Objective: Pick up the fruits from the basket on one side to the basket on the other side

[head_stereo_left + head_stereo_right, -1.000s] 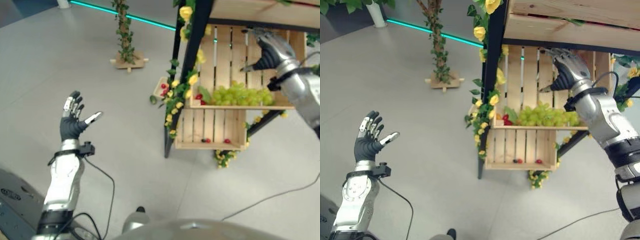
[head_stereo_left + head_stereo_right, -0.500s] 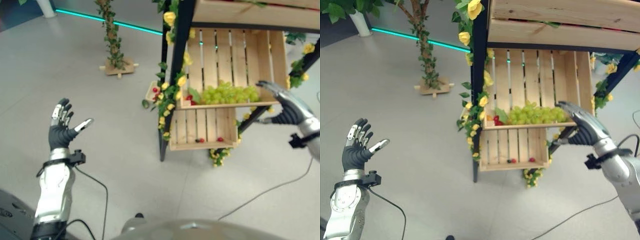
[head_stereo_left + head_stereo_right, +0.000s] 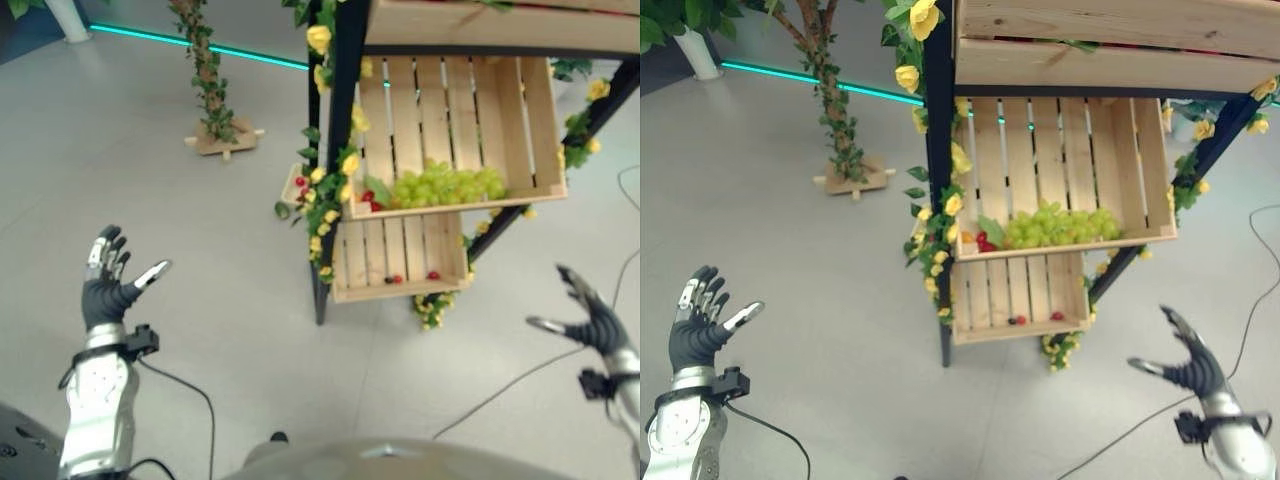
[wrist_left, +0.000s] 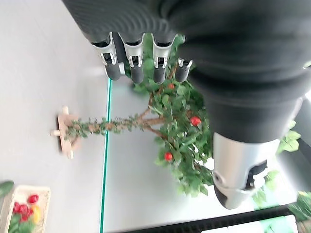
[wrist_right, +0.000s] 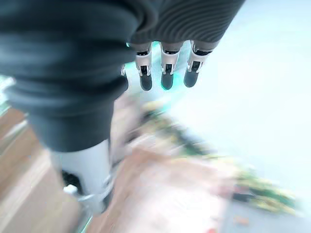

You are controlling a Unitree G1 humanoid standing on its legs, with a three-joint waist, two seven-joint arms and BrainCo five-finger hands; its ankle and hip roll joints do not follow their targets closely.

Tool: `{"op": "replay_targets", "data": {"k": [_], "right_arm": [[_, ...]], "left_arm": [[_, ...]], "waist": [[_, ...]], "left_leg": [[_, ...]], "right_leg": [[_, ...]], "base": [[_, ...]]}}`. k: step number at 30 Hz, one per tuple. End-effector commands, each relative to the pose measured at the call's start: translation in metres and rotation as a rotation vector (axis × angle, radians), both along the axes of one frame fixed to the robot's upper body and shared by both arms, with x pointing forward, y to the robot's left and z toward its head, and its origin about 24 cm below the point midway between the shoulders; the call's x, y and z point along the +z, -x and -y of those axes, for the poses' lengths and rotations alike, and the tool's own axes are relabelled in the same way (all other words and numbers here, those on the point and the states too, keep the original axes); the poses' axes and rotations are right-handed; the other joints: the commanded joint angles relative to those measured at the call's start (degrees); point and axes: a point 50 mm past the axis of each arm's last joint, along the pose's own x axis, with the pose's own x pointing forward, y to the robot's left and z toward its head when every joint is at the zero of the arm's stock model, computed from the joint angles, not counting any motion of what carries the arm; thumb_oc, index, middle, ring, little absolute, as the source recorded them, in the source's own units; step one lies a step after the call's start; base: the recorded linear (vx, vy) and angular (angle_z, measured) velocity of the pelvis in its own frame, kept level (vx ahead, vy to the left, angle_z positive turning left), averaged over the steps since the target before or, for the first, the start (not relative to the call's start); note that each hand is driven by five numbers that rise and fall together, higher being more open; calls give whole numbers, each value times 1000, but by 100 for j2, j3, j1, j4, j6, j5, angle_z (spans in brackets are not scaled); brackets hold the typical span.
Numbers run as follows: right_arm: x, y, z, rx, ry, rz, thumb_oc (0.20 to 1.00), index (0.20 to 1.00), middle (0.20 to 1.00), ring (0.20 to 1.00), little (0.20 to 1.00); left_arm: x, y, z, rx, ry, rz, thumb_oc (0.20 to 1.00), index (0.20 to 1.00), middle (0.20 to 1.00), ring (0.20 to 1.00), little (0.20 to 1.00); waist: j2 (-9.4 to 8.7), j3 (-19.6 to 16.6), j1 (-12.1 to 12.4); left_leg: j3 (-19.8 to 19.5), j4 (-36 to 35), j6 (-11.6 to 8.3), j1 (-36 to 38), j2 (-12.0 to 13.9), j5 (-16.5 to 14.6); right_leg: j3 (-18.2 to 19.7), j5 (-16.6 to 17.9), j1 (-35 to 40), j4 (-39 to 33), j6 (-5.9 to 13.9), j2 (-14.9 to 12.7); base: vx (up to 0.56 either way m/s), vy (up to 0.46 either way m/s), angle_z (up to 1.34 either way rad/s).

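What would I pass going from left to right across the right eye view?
Left hand, open → small vine-wrapped tree on a wooden base → black post with yellow flowers → green grapes in the crate → right hand, open.

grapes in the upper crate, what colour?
Light green grapes; clearest in the right eye view.

The left hand [image 4: 194, 53] is holding its fingers [image 4: 136, 68] straight, thumb [image 4: 238, 170] apart, gripping nothing. Past them a leafy tree [image 4: 175, 136] with red fruits [image 4: 195, 121] is standing on the grey floor [image 4: 43, 73]. A small tray [image 4: 24, 213] is holding red fruit near a corner.
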Motion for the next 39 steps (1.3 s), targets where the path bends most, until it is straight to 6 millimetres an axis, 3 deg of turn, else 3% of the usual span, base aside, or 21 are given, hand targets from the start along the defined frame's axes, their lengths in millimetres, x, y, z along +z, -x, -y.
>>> {"op": "replay_targets", "data": {"k": [1,4,10,14,15,20,23,24,29,31,33,36,37,38,39], "right_arm": [[21,-14,15,-129,24,185,1000,1000,1000,1000,1000],[13,-9,24,-334,-45,282,1000,1000,1000,1000,1000],[31,-33,9,-278,-134,481,1000,1000,1000,1000,1000],[62,-60,-18,38,-296,650,1000,1000,1000,1000,1000],[63,-61,-20,61,-324,663,1000,1000,1000,1000,1000],[105,-90,-61,434,-453,805,1000,1000,1000,1000,1000],[122,-100,-87,678,-502,781,1000,1000,1000,1000,1000],[122,-100,-87,678,-503,781,1000,1000,1000,1000,1000],[143,-106,-126,1040,-519,668,1000,1000,1000,1000,1000],[151,-110,-141,1150,-536,653,1000,1000,1000,1000,1000],[158,-112,-161,1298,-556,609,1000,1000,1000,1000,1000],[163,-113,-173,1399,-544,574,1000,1000,1000,1000,1000],[165,-112,-176,1421,-543,571,1000,1000,1000,1000,1000],[165,-113,-181,1463,-533,544,1000,1000,1000,1000,1000],[165,-113,-181,1463,-532,544,1000,1000,1000,1000,1000]], "left_arm": [[14,6,-19,77,-97,55,1000,1000,1000,1000,1000],[11,6,-22,112,-88,55,1000,1000,1000,1000,1000],[16,2,-17,82,-60,105,1000,1000,1000,1000,1000],[30,-1,-10,-203,39,142,1000,1000,1000,1000,1000],[29,0,-9,-241,21,113,1000,1000,1000,1000,1000],[47,-5,-1,-510,-9,68,1000,1000,1000,1000,1000],[62,-8,8,-706,-45,14,1000,1000,1000,1000,1000],[62,-8,7,-706,-45,14,1000,1000,1000,1000,1000],[72,-15,23,-932,-90,-90,1000,1000,1000,1000,1000],[77,-20,32,-1020,-129,-129,1000,1000,1000,1000,1000],[84,-25,48,-1139,-147,-141,1000,1000,1000,1000,1000],[88,-28,61,-1221,-150,-138,1000,1000,1000,1000,1000],[90,-28,63,-1238,-156,-142,1000,1000,1000,1000,1000],[90,-28,73,-1305,-156,-157,1000,1000,1000,1000,1000],[90,-28,73,-1305,-156,-156,1000,1000,1000,1000,1000]], "waist": [[1,-99,-118],[36,-118,-98],[56,-106,-61],[48,-69,-26],[35,-85,-9],[-13,-126,103],[-62,-152,223],[-63,-153,221],[-112,-175,354],[-95,-169,406],[-14,-99,432],[56,-13,438],[90,26,424],[158,86,344],[164,70,342]], "left_leg": [[185,2,251,-70,-417,-412],[191,3,256,-58,-429,-428],[156,0,255,-86,-442,-412],[141,2,271,-121,-460,-371],[129,2,279,-119,-470,-372],[51,-1,296,-149,-530,-346],[-24,4,342,-174,-596,-340],[-26,4,342,-175,-597,-340],[-161,16,404,-150,-682,-363],[-243,35,444,-143,-718,-373],[-451,92,579,-56,-786,-408],[-629,110,707,54,-868,-441],[-683,122,745,91,-866,-453],[-917,168,747,124,-816,-442],[-921,175,746,98,-811,-436]], "right_leg": [[-110,-556,-21,560,100,187],[-105,-562,-15,570,107,173],[-90,-535,-48,544,113,153],[-79,-503,-110,594,129,124],[-80,-502,-109,608,133,110],[-105,-433,-140,647,194,49],[-168,-389,-170,740,250,-38],[-170,-390,-171,742,251,-40],[-245,-377,-166,931,308,-179],[-266,-364,-208,1161,323,-269],[-166,-262,-444,1999,346,-540],[-21,-86,-573,2583,346,-753],[58,-82,-654,2804,311,-785],[538,-301,-913,3079,231,-558],[530,-284,-926,3060,226,-550]], "base": [[0,0,0],[7,7,-2],[0,3,-1],[-12,30,0],[7,56,-1],[-2,59,-1],[1,88,10],[2,84,14],[13,82,15],[12,117,17],[32,176,32],[33,146,36],[28,104,50],[10,40,61],[11,3,73]]}}
